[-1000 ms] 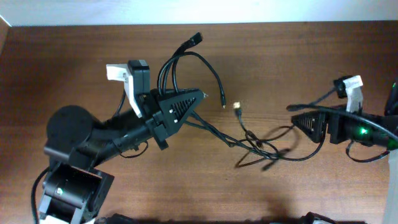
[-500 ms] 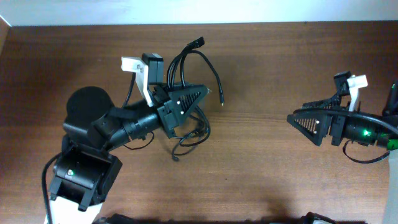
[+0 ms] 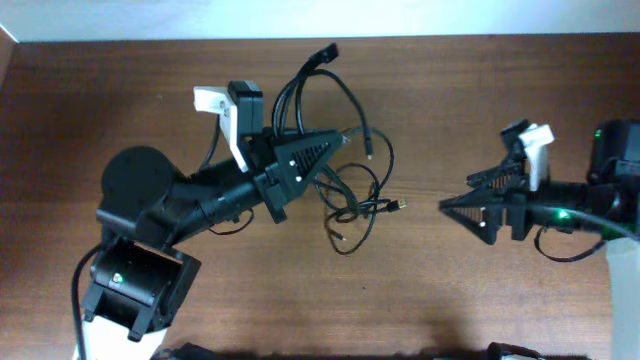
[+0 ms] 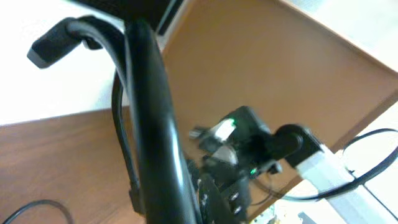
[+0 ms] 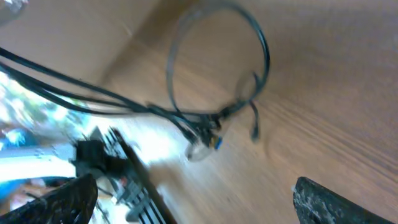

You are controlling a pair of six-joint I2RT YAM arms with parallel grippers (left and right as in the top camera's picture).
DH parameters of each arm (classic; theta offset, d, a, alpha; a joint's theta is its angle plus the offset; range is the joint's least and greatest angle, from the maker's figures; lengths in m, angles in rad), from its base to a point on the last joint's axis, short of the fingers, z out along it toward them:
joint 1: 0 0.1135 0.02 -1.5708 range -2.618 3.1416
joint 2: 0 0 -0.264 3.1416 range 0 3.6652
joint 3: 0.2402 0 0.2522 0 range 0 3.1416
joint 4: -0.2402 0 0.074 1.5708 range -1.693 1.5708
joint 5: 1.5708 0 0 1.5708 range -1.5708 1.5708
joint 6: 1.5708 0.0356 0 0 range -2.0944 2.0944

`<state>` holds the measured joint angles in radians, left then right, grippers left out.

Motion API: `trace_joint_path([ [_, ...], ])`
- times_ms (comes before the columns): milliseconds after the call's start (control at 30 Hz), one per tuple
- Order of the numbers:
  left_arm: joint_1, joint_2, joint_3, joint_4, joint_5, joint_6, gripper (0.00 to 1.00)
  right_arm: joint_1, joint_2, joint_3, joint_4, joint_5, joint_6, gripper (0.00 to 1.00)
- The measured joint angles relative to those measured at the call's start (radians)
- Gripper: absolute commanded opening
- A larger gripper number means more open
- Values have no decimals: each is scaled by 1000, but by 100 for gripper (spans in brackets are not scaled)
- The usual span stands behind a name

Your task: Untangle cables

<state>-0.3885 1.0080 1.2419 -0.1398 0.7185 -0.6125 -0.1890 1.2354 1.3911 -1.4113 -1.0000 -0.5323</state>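
Note:
The cables [image 3: 310, 72] are a tangle of thin black cords held above the brown table. One plug end [image 3: 323, 53] points toward the far edge, and loose loops hang to the right, ending in a gold-tipped plug [image 3: 397, 206]. My left gripper [image 3: 335, 140] is shut on the cables at the top of those loops. In the left wrist view a held cord [image 4: 149, 112] runs close across the lens. My right gripper [image 3: 445, 205] stands open to the right of the loops, touching nothing. Its wrist view shows a cable loop [image 5: 264, 56] ahead of the wide-apart fingers [image 5: 336, 202].
The left arm's body [image 3: 140, 190] covers the table's left part, and the right arm [image 3: 600, 200] sits at the right edge. A white wall borders the far side of the table [image 3: 480, 110]. Thicker arm wiring [image 3: 560, 245] hangs by the right wrist.
The cables, stretched toward the right a second ago, fell back left toward my left gripper and now hang in loose loops beside it. My right gripper has moved left toward them.

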Motion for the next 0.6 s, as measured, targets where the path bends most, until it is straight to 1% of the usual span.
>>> trace_joint_path([
  [200,-71,0,0,128,0,-5,0,138,0,0,7,125,0,99],
  [367,-127,12,0,179,0,-5,0,227,0,0,74,181,0,99],
  [500,-179,49,0,224,0,-9,0,267,0,0,119,238,-2,99],
  [600,-201,66,0,271,0,-9,0,283,4,0,122,273,-3,99],
])
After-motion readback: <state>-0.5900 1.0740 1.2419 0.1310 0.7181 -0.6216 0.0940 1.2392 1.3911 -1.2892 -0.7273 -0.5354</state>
